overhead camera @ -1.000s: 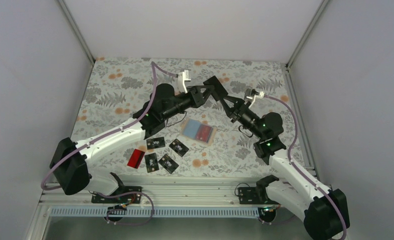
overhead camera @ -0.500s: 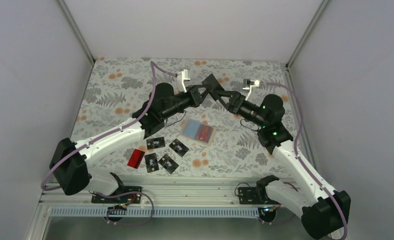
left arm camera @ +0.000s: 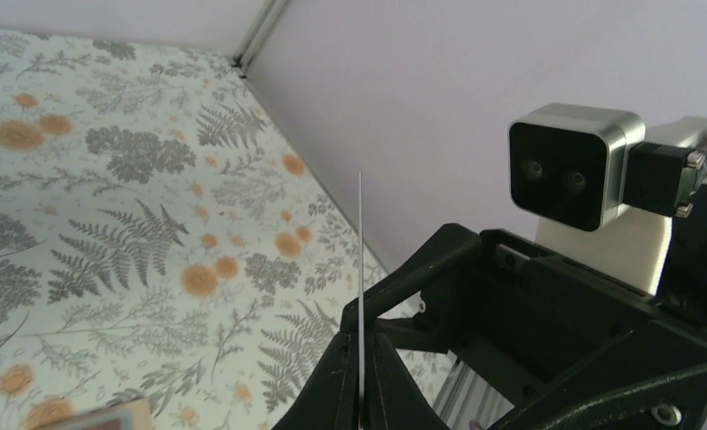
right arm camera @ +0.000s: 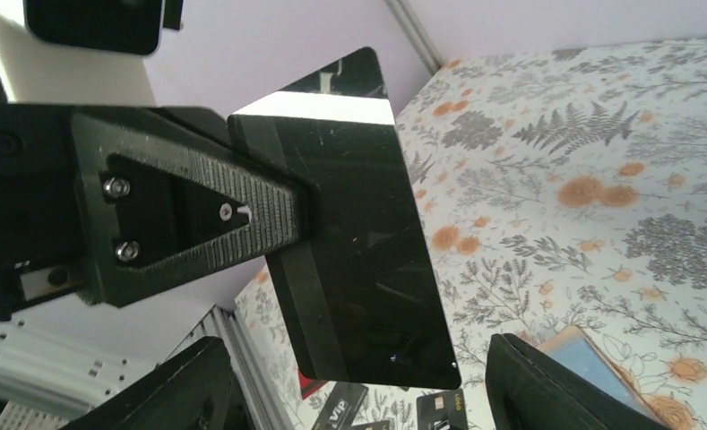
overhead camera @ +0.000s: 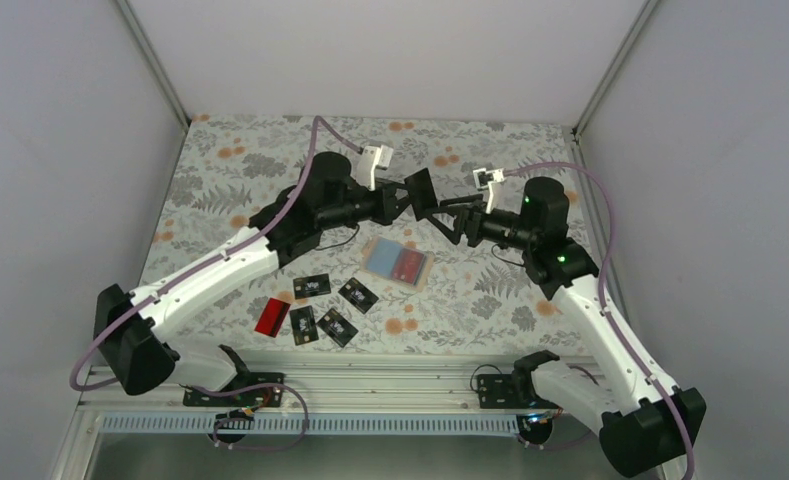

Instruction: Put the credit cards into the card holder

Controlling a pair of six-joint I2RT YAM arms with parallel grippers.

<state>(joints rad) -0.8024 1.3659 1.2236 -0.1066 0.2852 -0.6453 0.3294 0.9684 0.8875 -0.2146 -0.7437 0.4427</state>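
Card edge pinched in left claw, right claw parted beside it.

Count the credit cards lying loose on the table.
5, left of the card holder: red card leftmost, then back-left black card, back-right black card, front-left black card, front-right black card. The arms may hide others.

The bench is pale, printed with grey ferns and orange blossoms — the card holder light blue with a tan rim, four credit cards black with white marks, the red card solid red — and the plain card glossy black.
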